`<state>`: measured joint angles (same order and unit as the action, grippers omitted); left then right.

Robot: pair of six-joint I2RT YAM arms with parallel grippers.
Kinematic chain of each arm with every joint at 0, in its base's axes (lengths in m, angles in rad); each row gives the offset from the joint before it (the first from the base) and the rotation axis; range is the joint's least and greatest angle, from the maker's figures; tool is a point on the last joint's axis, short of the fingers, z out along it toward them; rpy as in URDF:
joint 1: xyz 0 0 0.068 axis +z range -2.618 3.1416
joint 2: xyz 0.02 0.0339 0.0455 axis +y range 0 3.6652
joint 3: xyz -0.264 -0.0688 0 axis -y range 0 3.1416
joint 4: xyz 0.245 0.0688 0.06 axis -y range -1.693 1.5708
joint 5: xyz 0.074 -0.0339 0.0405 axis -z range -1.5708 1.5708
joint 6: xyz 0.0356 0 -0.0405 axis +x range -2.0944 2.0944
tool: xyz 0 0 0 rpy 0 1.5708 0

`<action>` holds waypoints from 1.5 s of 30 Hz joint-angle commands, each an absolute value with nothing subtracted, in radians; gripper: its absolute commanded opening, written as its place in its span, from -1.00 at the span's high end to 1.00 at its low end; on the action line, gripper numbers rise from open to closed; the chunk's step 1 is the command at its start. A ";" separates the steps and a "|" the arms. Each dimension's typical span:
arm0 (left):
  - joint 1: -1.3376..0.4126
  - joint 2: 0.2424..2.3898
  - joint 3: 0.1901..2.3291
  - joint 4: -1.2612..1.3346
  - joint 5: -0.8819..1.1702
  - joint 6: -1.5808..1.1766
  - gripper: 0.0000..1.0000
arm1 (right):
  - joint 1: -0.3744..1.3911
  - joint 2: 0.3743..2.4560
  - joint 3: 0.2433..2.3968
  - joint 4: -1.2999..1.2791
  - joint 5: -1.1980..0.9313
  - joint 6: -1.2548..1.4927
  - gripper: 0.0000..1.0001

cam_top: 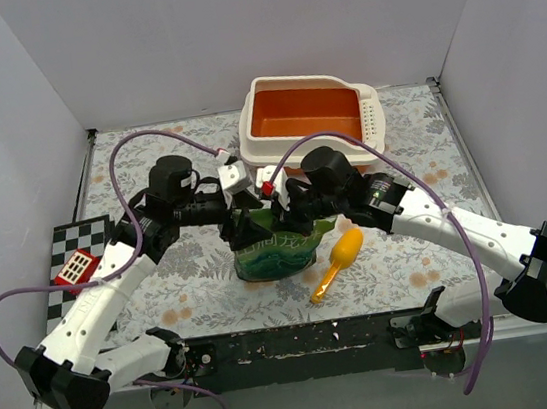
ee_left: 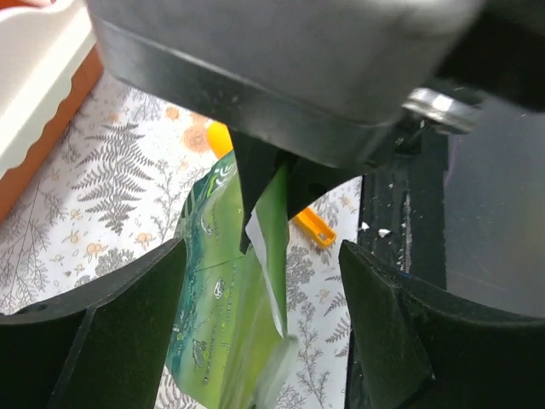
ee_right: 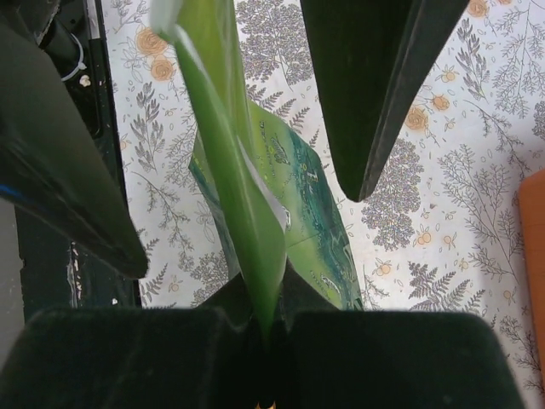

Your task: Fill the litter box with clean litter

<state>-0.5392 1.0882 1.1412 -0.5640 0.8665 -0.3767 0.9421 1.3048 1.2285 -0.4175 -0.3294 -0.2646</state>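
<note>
Right pincer (ee_right: 264, 317) clamps top edge of crinkly green foil bag (cam_top: 278, 252), left pincer (ee_left: 262, 256) gapes apart round it w/o gripping; white-walled, orange-lined rectangular plastic litter box (cam_top: 277, 156) sits behind, no litter seen yet – one-sided hold cd tip bag, spilling onto table (cam_top: 182, 277).

Left end effector (ee_left: 262, 256) spread (right (ee_right: 266, 312) clamped)

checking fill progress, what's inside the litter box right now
Inside the litter box only bare orange floor and the perforated white ledge show; no litter is visible. The inner face of its near wall is hidden behind the rim.
</note>
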 commanded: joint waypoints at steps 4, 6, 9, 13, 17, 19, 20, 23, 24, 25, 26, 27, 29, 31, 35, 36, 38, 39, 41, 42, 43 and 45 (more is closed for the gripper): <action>-0.632 1.129 1.160 -0.646 0.649 -0.281 -0.26 | 0.931 1.269 1.275 -0.353 -0.371 -0.261 0.97; -0.647 1.134 1.151 -0.649 0.597 -0.270 0.20 | 0.930 1.273 1.285 -0.367 -0.370 -0.261 0.97; -0.678 1.138 1.131 -0.657 0.517 -0.250 1.00 | 0.927 1.275 1.313 -0.397 -0.353 -0.253 0.95; -0.727 1.100 1.097 -0.634 0.384 -0.256 1.00 | 0.927 1.246 1.348 -0.477 -0.287 -0.258 0.23; -0.755 1.008 1.045 -0.572 0.296 -0.261 1.00 | 0.923 1.155 1.332 -0.505 -0.209 -0.275 -0.12; -0.759 0.956 1.017 -0.543 0.281 -0.264 1.00 | 0.919 1.120 1.328 -0.518 -0.201 -0.296 -0.14; -0.758 0.934 1.005 -0.529 0.273 -0.265 1.00 | 0.917 1.112 1.331 -0.537 -0.202 -0.310 -0.10; -0.761 0.890 0.983 -0.515 0.261 -0.281 1.00 | 0.913 1.135 1.359 -0.587 -0.192 -0.340 0.31; -0.761 0.881 0.977 -0.512 0.261 -0.287 1.00 | 0.911 1.146 1.370 -0.600 -0.189 -0.342 0.54; -0.761 0.871 0.970 -0.506 0.261 -0.290 1.00 | 0.910 1.157 1.380 -0.606 -0.190 -0.342 0.74; -0.761 0.865 0.959 -0.500 0.259 -0.291 1.00 | 0.908 1.172 1.388 -0.614 -0.202 -0.342 0.97; -0.761 0.859 0.948 -0.494 0.256 -0.294 1.00 | 0.908 1.181 1.394 -0.615 -0.215 -0.344 0.97; -0.762 0.850 0.930 -0.482 0.256 -0.299 1.00 | 0.908 1.204 1.402 -0.630 -0.232 -0.351 0.97; -0.761 0.841 0.922 -0.474 0.259 -0.307 1.00 | 0.910 1.226 1.407 -0.643 -0.218 -0.362 0.79; -0.761 0.816 0.914 -0.463 0.259 -0.311 1.00 | 0.902 1.255 1.416 -0.653 -0.204 -0.387 0.28; -0.761 0.812 0.916 -0.463 0.262 -0.310 1.00 | 0.899 1.261 1.420 -0.657 -0.203 -0.394 0.25; -0.761 0.804 0.917 -0.463 0.258 -0.305 1.00 | 0.893 1.276 1.430 -0.667 -0.209 -0.406 0.19; -0.761 0.804 0.917 -0.465 0.258 -0.304 1.00 | 0.891 1.285 1.434 -0.676 -0.213 -0.413 0.18; -0.761 0.801 0.920 -0.465 0.258 -0.301 1.00 | 0.890 1.299 1.443 -0.686 -0.210 -0.420 0.17; -0.761 0.801 0.923 -0.465 0.258 -0.301 1.00 | 0.888 1.305 1.443 -0.692 -0.215 -0.425 0.17; -0.761 0.801 0.925 -0.465 0.258 -0.299 1.00 | 0.888 1.311 1.445 -0.698 -0.225 -0.428 0.17; -0.761 0.804 0.927 -0.465 0.258 -0.299 1.00 | 0.888 1.316 1.439 -0.699 -0.250 -0.430 0.17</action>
